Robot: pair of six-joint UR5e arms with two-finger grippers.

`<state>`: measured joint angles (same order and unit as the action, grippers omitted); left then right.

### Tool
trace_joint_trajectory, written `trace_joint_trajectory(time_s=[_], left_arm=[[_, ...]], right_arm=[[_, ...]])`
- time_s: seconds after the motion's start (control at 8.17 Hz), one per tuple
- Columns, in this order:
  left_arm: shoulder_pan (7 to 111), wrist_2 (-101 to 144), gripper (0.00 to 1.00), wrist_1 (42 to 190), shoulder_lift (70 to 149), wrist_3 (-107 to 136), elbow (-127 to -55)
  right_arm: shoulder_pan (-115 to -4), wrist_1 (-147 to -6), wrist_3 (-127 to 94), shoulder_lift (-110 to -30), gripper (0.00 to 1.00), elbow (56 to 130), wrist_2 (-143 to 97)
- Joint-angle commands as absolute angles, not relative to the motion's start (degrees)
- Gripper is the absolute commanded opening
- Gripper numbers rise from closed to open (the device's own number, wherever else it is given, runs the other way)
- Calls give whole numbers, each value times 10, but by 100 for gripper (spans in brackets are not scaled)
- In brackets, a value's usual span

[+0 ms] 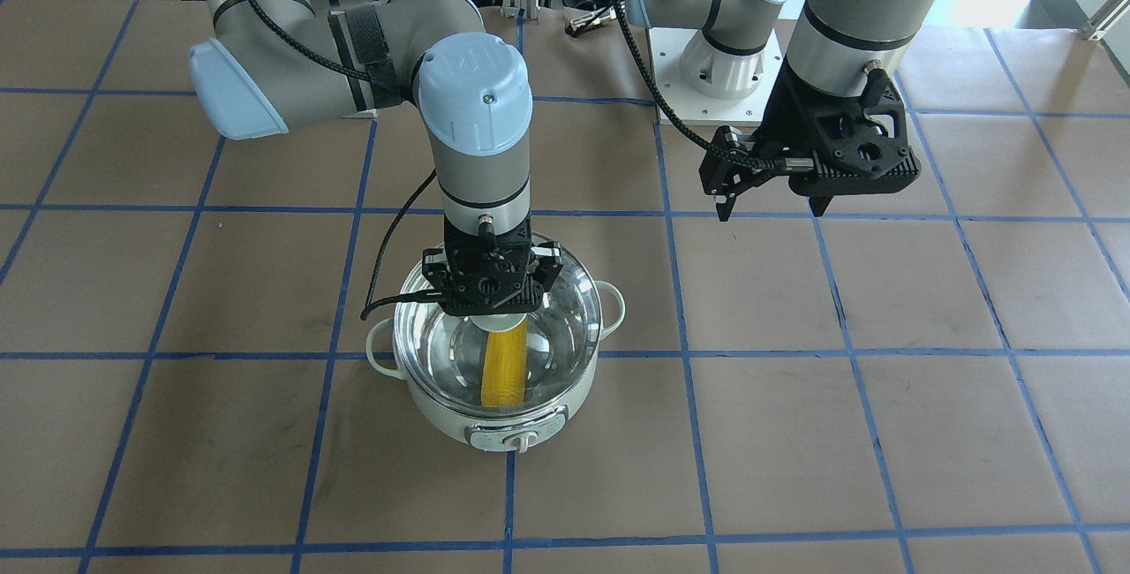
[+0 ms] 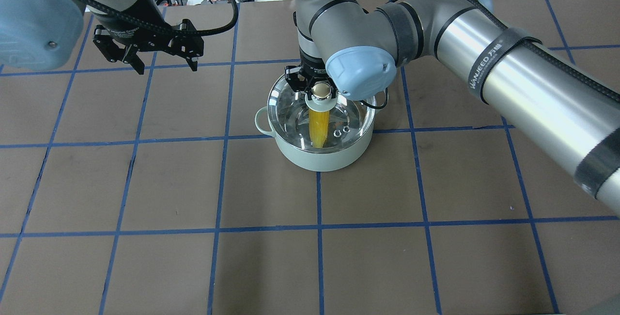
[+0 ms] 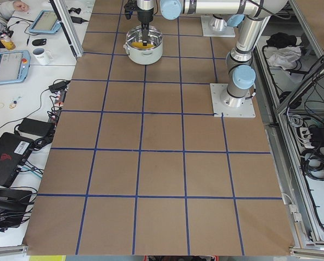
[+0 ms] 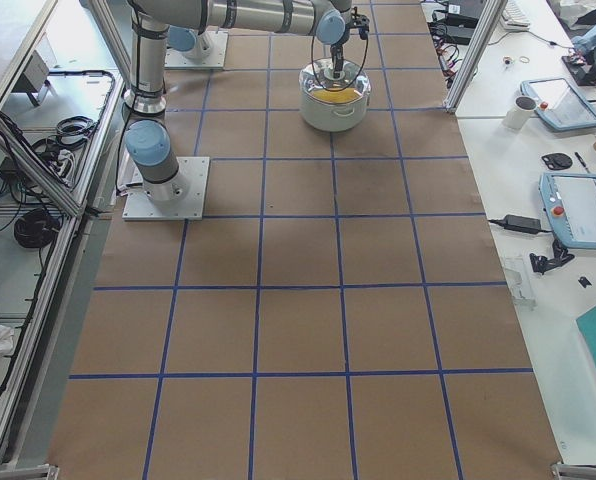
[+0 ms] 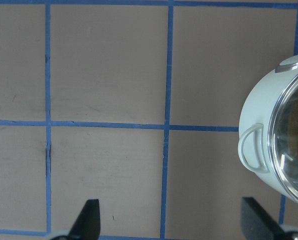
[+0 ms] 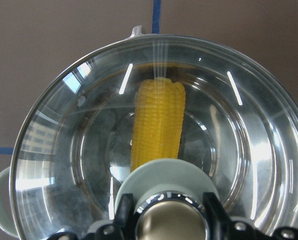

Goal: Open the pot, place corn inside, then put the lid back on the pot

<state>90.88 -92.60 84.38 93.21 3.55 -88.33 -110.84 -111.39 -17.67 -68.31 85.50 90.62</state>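
The mint-green pot point(image 1: 494, 419) stands mid-table with the yellow corn point(image 1: 503, 366) lying in its steel bowl. The clear glass lid point(image 1: 565, 309) sits over the pot's mouth; I cannot tell whether it rests on the rim or hangs just above it. My right gripper point(image 1: 491, 300) is shut on the lid's knob point(image 2: 321, 90). The right wrist view shows the corn point(image 6: 159, 125) through the glass, with fingers on both sides of the knob. My left gripper point(image 1: 771, 207) is open and empty, raised above bare table to the side of the pot. The left wrist view shows the pot point(image 5: 259, 115) at its right edge.
Brown paper with a blue tape grid point(image 2: 220, 184) covers the table. The left arm's white base plate point(image 1: 719, 79) is at the robot's side. Desks with tablets and a mug point(image 4: 524, 108) stand beyond the table's far edge.
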Motion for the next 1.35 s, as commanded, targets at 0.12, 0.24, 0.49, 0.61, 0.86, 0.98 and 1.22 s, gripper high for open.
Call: trace_joint_trajectory(time_s=[0.12,0.24,0.49,0.61,0.86,0.98,1.22], left_arm=[[909,-926,100,843,936,36,-883],[909,-925,100,843,936,36,-883],[909,-925,100,843,936,36,-883],[909,-925,100,843,936,35,-883],[909,-926,100,844,937,36,-884],[909,-925,100,844,934,35,-884],[909,-925,100,844,934,35,-883]], right_arm=[[-1108,-1123,-176,-683,0,855,915],[-1108,-1124,-176,-682,0,855,915],[-1108,-1123,-178,-681,0,855,913],[-1108,-1123,-178,-681,0,855,913],[-1108,-1123,-178,-680,28,855,914],[-1108,-1123,-178,-679,51,856,916],[-1108,-1123,-180,-679,76,856,915]])
